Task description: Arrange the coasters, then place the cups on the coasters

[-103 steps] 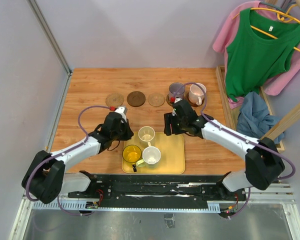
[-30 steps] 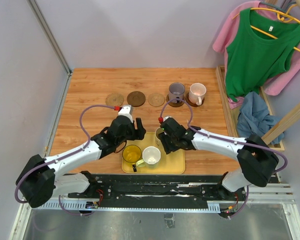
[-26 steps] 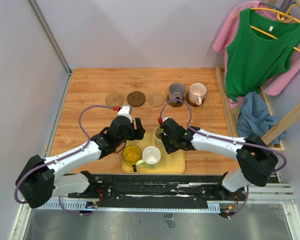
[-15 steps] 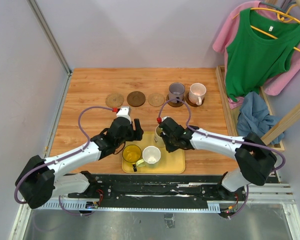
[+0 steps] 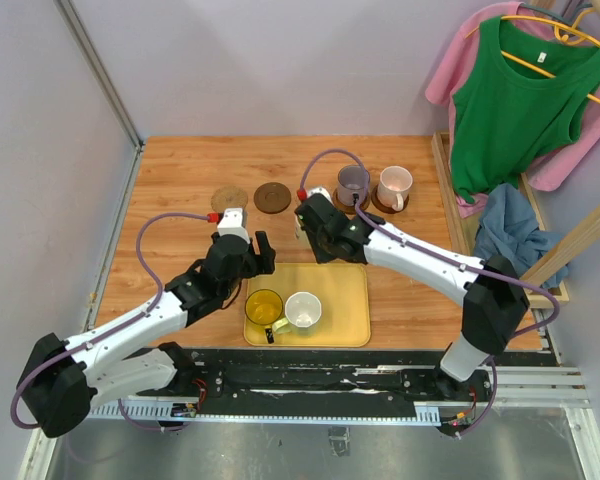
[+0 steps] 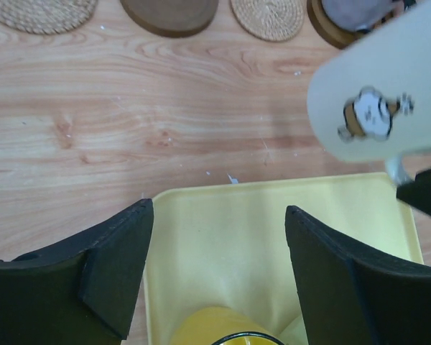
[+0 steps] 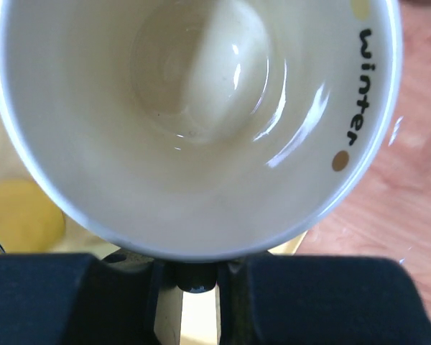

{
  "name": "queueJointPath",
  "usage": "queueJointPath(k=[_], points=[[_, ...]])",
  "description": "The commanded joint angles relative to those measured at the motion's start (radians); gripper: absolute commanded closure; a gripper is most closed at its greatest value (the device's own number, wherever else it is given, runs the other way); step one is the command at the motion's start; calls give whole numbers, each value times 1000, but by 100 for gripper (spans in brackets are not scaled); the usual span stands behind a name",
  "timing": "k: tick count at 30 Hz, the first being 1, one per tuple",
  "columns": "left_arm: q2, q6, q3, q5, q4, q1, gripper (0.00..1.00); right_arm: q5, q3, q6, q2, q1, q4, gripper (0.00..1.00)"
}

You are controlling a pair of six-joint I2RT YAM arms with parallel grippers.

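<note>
Mug (image 7: 194,108) of pale cream-green ceramic hangs clenched in outstretched right hand (image 5: 308,228); left hand (image 6: 219,215) gapes over yellow rectangular tray (image 6: 330,208).

Looks like a robot lab's test cell staged as a home. Boxed in by grey panels (image 5: 280,60) and a metal post (image 5: 100,75), beyond and left of the left gripper (image 6: 217,215). Bolted to a black rail (image 5: 310,375) behind both grippers, edging a wooden tabletop (image 5: 180,165). Dressed, well right of the right gripper (image 5: 310,225), with a green top (image 5: 515,95) and pink shirts (image 5: 460,70) on hangers.
</note>
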Motion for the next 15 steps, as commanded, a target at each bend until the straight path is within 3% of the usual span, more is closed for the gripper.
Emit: queueJointPath(k=[1,9,15], points=[[-49,27,38,-84,-32,20,21,189,209,9,99,8,-86,99],[-56,39,58,-9,-58,171,20,333,561,-21,393,-30,-150,99],[-47,73,66,37,-61,215,20,317,772,57,569,-97,-226,99]])
